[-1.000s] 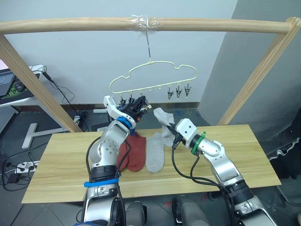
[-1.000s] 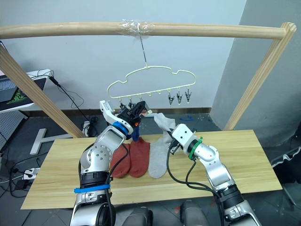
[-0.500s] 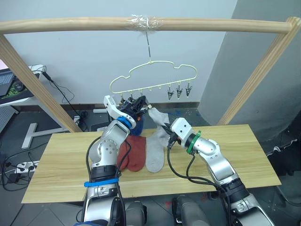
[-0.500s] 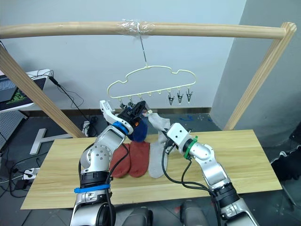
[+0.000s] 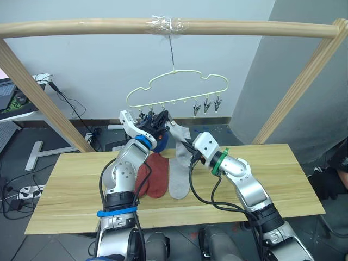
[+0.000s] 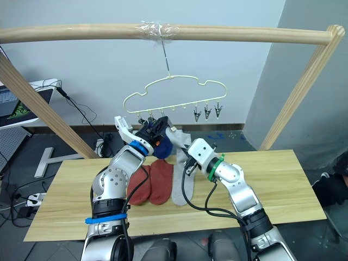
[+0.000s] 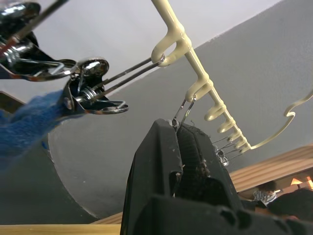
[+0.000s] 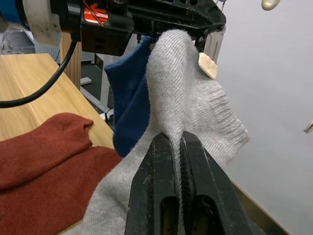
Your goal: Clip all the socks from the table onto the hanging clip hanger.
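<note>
- The right claw (image 8: pixel 171 147) is clamped on a light grey sock (image 8: pixel 183 93), holding it up off the tabletop (image 5: pixel 283 179) with the pinched fold pointing up toward the clips.
- The left claw (image 7: pixel 178 134) is pressed together on the wire handles of 1 small metal clip (image 7: pixel 182 111) of the cloud-shaped hanger (image 5: pixel 179 81); whether that clip's mouth is open I cannot tell.
- A blue sock (image 6: pixel 162 148) already hangs from a neighbouring clip (image 7: pixel 90 93), just beside the left claw.
- The relation that matters: the top edge of the grey sock sits right at the left claw, just below and to the robot's right of the squeezed clip. The sock's long axis runs down and away toward the right arm, so the right claw looks set to feed it upward and leftward into the clip.
- On the tabletop lie 2 rust-red socks (image 5: pixel 155 176) side by side and 1 more light grey sock (image 5: pixel 178 179) just to their right, all lengthwise toward the robot.
- 3 dark clips (image 5: pixel 206 106) at the hanger's right end hang empty.
- In my judgement, 4 socks remain unclipped, counting the 1 held.
</note>
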`<state>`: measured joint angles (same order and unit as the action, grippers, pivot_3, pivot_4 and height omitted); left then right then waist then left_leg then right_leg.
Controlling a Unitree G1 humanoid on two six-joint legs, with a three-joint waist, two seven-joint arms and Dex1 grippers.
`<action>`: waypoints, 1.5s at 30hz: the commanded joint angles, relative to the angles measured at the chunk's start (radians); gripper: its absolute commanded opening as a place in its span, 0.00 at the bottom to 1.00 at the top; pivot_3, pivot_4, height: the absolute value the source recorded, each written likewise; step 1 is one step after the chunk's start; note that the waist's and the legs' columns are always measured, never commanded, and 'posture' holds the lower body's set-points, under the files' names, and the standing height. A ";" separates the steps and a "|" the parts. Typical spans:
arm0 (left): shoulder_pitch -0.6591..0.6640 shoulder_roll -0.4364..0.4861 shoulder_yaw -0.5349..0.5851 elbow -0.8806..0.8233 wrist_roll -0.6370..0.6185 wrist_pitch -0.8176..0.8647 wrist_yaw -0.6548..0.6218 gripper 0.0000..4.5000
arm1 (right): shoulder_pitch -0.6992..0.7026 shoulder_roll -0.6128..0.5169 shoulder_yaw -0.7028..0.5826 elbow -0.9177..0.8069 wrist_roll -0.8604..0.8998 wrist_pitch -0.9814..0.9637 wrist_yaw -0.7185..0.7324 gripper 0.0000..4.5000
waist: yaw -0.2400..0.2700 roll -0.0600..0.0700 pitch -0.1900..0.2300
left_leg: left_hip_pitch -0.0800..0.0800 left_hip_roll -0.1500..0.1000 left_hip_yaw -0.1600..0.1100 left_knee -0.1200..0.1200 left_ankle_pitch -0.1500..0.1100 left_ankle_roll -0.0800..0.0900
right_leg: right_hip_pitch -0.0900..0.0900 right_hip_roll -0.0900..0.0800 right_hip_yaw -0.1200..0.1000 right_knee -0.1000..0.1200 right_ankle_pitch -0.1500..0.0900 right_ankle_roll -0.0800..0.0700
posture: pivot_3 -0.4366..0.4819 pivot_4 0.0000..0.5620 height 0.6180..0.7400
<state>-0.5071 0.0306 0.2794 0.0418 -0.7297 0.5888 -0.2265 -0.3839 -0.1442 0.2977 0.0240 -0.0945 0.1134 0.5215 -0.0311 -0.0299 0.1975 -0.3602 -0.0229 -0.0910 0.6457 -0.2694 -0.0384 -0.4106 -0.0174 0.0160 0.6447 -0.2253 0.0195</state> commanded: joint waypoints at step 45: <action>0.263 0.413 -0.061 -0.389 -0.061 0.133 -0.227 1.00 | 0.002 0.051 -0.231 -0.240 0.234 0.399 -0.164 0.99 | 0.016 0.002 0.008 | -0.006 0.000 -0.009 -0.002 0.000 -0.001 | -0.007 -0.001 0.000 0.000 -0.001 -0.002 | 0.52 0.31 1.00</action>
<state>-0.2317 0.4444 0.2256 -0.3127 -0.8019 0.7522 -0.4362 -0.3553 -0.1048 0.0937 -0.1575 0.1168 0.5091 0.3881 -0.0150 -0.0277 0.2055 -0.3677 -0.0225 -0.1000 0.6434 -0.2692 -0.0392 -0.4191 -0.0182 0.0163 0.6453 -0.2265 0.0174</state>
